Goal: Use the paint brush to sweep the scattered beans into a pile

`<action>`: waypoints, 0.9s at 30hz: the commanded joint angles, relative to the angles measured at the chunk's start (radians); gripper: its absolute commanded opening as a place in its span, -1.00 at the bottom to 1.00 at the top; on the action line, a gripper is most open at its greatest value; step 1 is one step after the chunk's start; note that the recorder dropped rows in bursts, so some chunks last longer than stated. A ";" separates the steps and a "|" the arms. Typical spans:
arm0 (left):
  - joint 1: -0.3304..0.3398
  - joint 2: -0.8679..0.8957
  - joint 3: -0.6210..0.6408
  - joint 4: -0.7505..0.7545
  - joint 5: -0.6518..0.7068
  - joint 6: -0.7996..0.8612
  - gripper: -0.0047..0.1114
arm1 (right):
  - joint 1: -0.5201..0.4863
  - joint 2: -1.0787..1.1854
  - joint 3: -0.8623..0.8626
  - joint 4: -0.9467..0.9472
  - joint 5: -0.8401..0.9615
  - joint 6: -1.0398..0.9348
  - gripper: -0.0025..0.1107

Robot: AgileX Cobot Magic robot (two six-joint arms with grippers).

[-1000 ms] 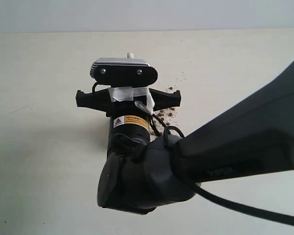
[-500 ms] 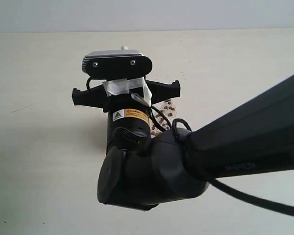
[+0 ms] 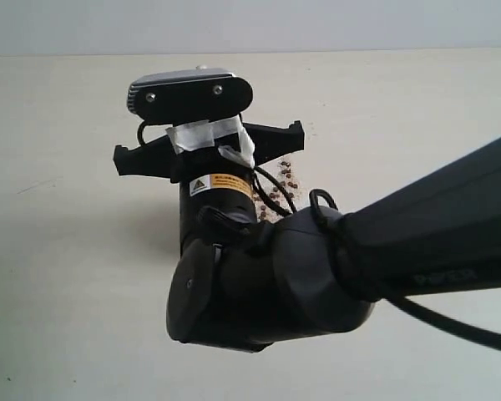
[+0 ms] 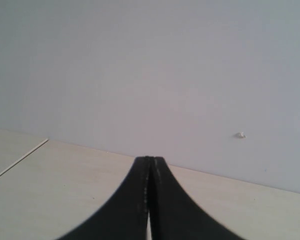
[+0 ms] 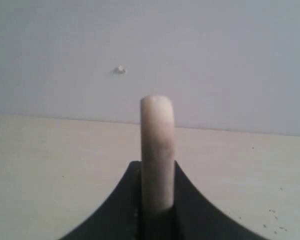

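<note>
My right gripper is shut on the paint brush, whose white handle stands up between the jaws in the right wrist view. In the exterior view only the handle's tip shows above the wrist camera. The bristles are hidden behind the arm. A patch of dark brown beans lies on the table just right of the wrist, partly covered by the arm, so I cannot tell if they form a pile. My left gripper is shut on nothing and hangs over bare table, away from the beans.
The right arm fills the lower right of the exterior view and hides much of the pale table. A grey wall runs behind the table's far edge. A few dark specks dot the table in the right wrist view.
The right wrist with the brush has moved left and slightly farther back across the table. The left gripper has stayed shut.
</note>
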 commanded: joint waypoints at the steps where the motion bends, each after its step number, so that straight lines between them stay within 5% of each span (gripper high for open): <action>1: -0.005 -0.003 0.003 -0.008 0.001 0.003 -0.92 | 0.001 -0.014 0.002 -0.024 -0.020 0.029 -0.96; 11: -0.005 -0.003 0.003 -0.008 0.001 0.003 -0.92 | 0.011 -0.090 0.142 -0.107 -0.035 0.192 -0.96; 16: -0.005 -0.003 0.003 -0.008 0.001 0.003 -0.92 | 0.011 -0.179 0.237 -0.298 -0.035 0.274 -0.96; 23: -0.005 -0.003 0.003 -0.008 0.001 0.003 -0.92 | 0.011 -0.268 0.242 -0.286 -0.035 0.259 -0.96; 27: -0.005 -0.003 0.003 -0.008 0.001 0.003 -0.92 | -0.056 -0.211 0.240 -0.416 -0.035 0.361 -0.96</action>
